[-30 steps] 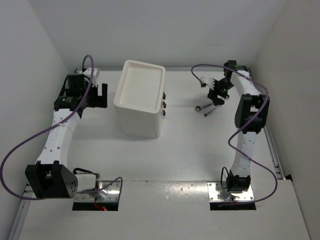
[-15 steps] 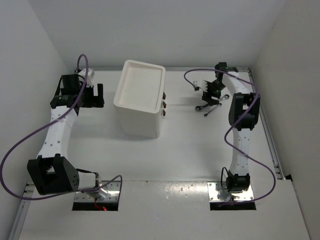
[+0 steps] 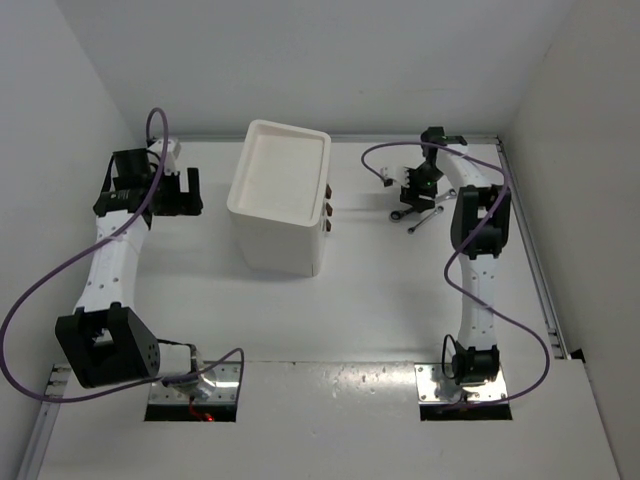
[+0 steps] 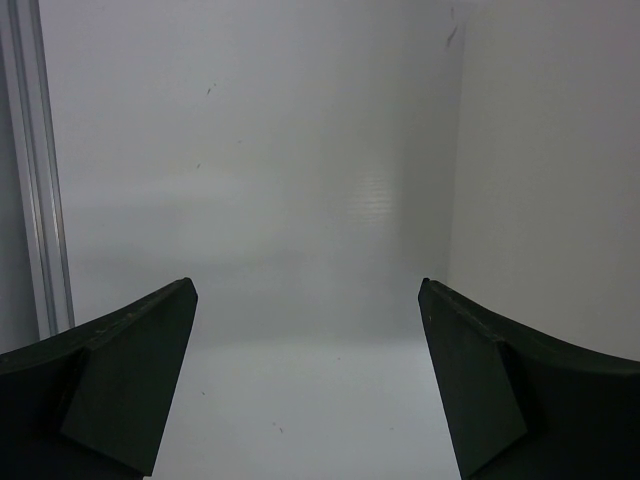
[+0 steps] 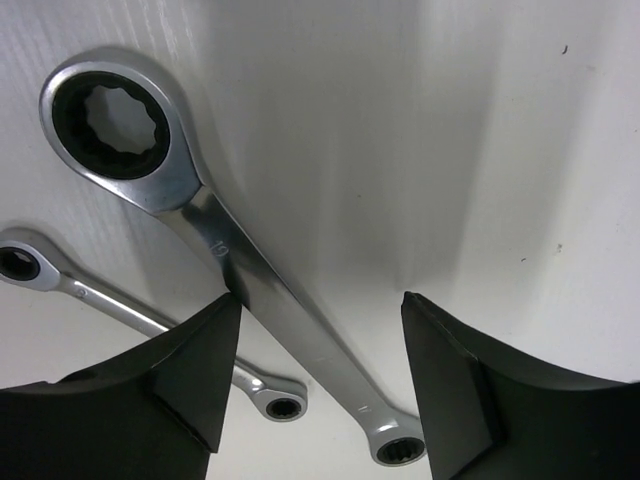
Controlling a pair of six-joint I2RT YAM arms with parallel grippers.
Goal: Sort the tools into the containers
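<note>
Right gripper [image 5: 318, 310], jaws wide and empty, hangs low over the table [image 3: 380, 290] well apart from the white drawer cabinet [image 3: 275, 235], straddling the larger silver ring wrench [image 5: 262, 300] likely to pinch its shaft, smaller ring wrench [image 5: 120, 310] just beside; left gripper [image 4: 310, 300] also spread, empty

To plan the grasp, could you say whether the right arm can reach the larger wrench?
Probably yes: the right gripper hangs open directly over the larger wrench, with nothing between them.
</note>
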